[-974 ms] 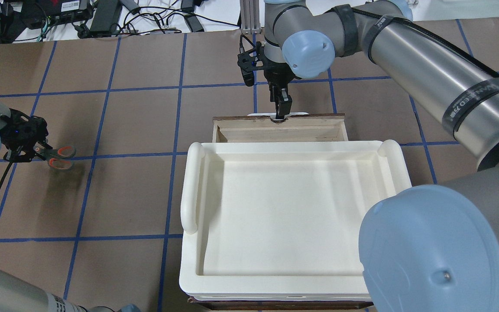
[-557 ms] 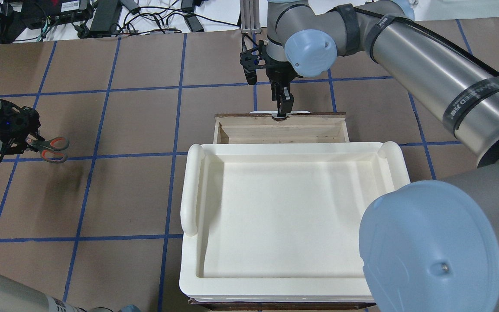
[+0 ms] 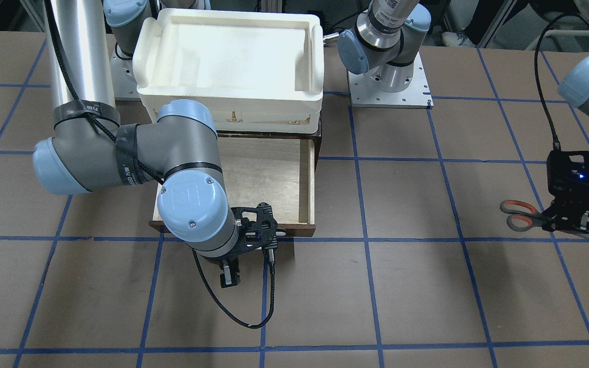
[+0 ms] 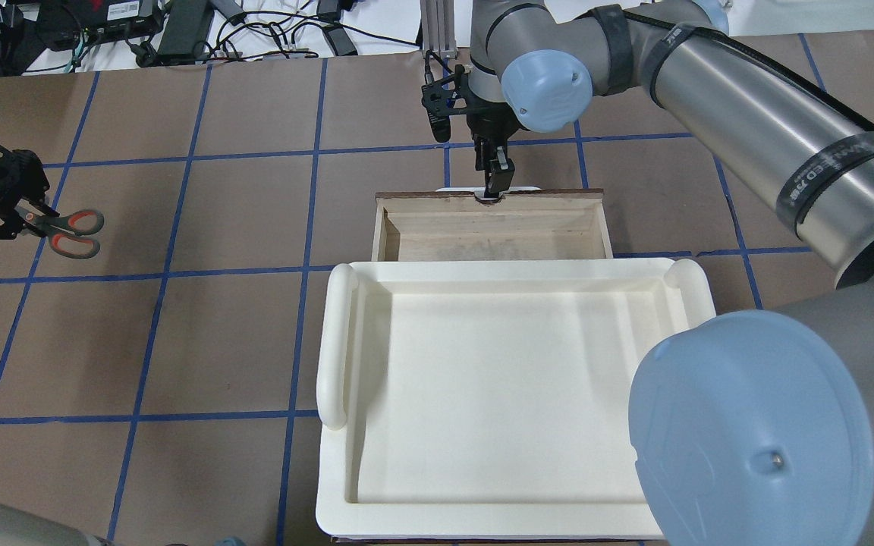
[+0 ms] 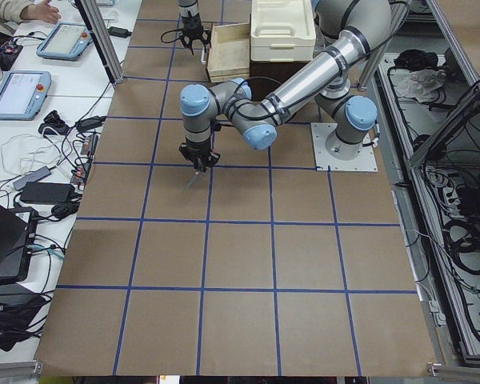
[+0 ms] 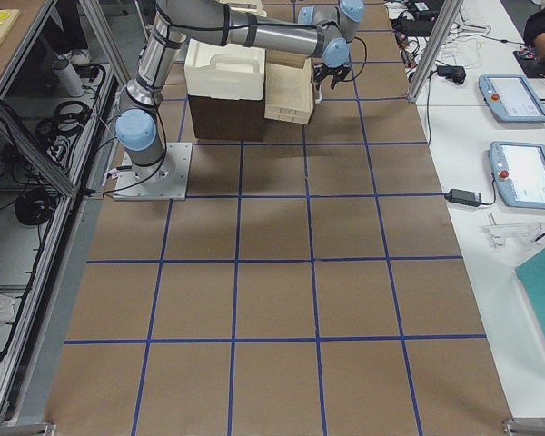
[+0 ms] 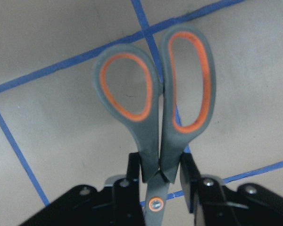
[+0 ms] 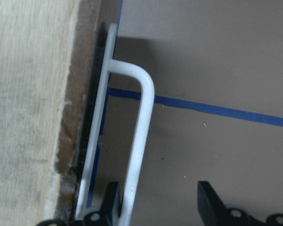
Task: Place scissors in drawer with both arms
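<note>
Small scissors with dark grey, orange-lined handles [image 4: 65, 233] are clamped at the base of the handles, near the red pivot, by the black left gripper [image 4: 23, 218]. They are held far out on the robot's left, well apart from the dark brown wooden drawer [image 4: 482, 235]. The drawer stands partly open beneath a white plastic tray [image 4: 334, 341]. The black right gripper [image 8: 160, 202] is spread wide around the drawer's white bar handle [image 8: 140, 141].

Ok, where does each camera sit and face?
Front-facing: across the table, facing the robot; left arm, right arm, drawer.
Overhead: behind the robot, looking forward-down; both arms, scissors.
Left exterior: table's end, left arm near.
Right exterior: opposite end, right arm near.
Left wrist: over jaws clamping the scissors.
Right wrist: along the drawer's white handle, between open jaws.
Overhead and front-facing share drawer and scissors.
</note>
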